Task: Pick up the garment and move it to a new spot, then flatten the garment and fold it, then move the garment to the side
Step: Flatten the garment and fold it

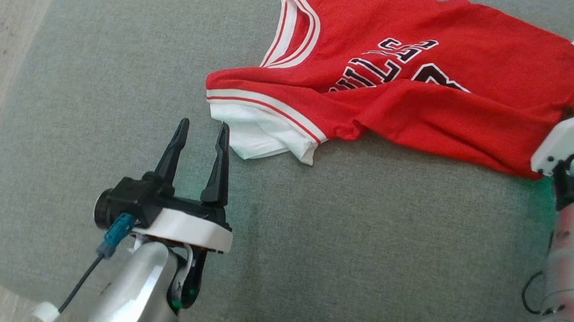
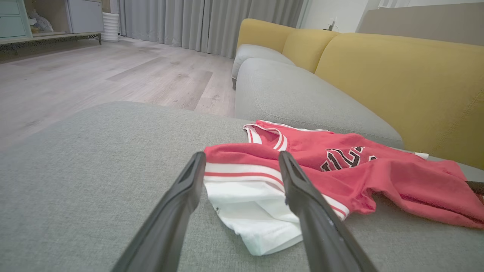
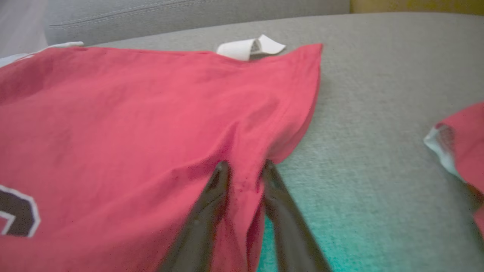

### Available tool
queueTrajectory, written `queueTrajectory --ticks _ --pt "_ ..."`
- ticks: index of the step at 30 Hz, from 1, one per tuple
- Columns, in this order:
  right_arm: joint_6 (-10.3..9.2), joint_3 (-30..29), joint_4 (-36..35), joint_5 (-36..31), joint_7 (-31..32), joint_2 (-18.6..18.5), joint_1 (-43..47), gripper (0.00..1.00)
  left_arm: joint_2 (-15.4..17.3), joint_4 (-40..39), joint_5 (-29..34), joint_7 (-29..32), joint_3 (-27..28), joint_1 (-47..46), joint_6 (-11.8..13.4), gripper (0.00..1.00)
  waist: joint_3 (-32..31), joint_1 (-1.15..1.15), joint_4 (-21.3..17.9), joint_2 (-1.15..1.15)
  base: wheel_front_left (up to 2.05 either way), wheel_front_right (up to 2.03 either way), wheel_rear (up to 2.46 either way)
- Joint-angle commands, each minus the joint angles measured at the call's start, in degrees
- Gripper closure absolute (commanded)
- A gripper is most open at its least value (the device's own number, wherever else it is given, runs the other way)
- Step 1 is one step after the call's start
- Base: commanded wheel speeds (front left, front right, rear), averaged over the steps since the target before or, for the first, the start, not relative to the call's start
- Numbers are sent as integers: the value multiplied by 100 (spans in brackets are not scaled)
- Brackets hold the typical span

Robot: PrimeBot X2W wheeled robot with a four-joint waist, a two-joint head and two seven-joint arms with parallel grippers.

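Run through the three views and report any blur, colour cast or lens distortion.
Head view: evenly lit and sharp on the jersey, faint green glow on the cushion at the right edge. Left wrist view: wide-angle stretch, with the left end effector looming large. Right wrist view: soft all over, teal cast on the cushion beside the right end effector.

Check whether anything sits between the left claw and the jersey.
Nothing visible does. The open left claw sits just short of the white sleeve end of the jersey; only bare grey cushion lies between them.
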Motion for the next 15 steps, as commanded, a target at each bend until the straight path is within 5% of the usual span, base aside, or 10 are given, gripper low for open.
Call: queueTrajectory --ticks 1,10,15 --pt "37 181 -99 10 -222 25 -249 100 29 -144 55 -54 224 -192 -36 0 -25 -1 -11 0 0 0 0" --pt "37 1218 -325 -26 -2337 -94 -231 100 -13 -34 110 -54 402 -39 -86 0 -466 -1 -231 0 0 0 0" --pt "37 1746 -1197 3 -2741 -67 170 100 -26 -24 139 -54 459 104 -119 0 -743 -1 -333 0 0 0 0"
